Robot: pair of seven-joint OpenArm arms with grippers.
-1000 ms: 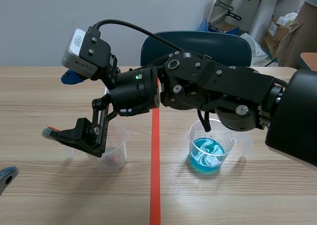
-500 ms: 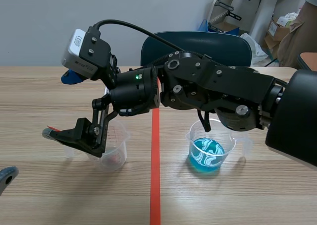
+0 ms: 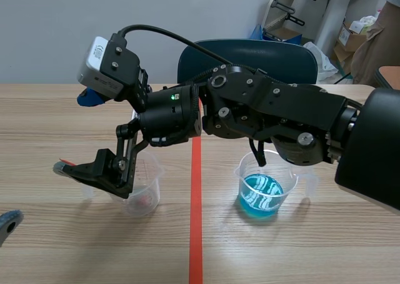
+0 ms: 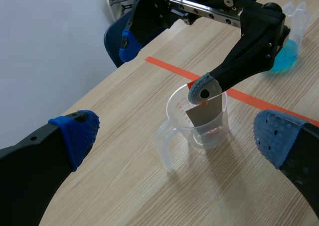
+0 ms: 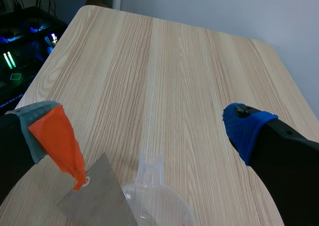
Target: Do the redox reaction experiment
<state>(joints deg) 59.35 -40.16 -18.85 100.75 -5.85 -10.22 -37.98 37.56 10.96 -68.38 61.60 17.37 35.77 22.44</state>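
Grey plate [image 4: 205, 114] is hanging near clear beaker [image 4: 175, 111], orange tab touching my R gripper [image 5: 139, 126]. It and L gripper [image 4: 174, 136] are gaping, clamping nothing. Next, prob.: regripping plate for blue soln [image 3: 261, 196].

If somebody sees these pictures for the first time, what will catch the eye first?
First, the black right arm stretched across the orange-red tape line to the table's left half, where a grey metal sheet hangs from one finger of the right claw near a clear beaker. Next, the beaker of bright blue liquid just right of the line.
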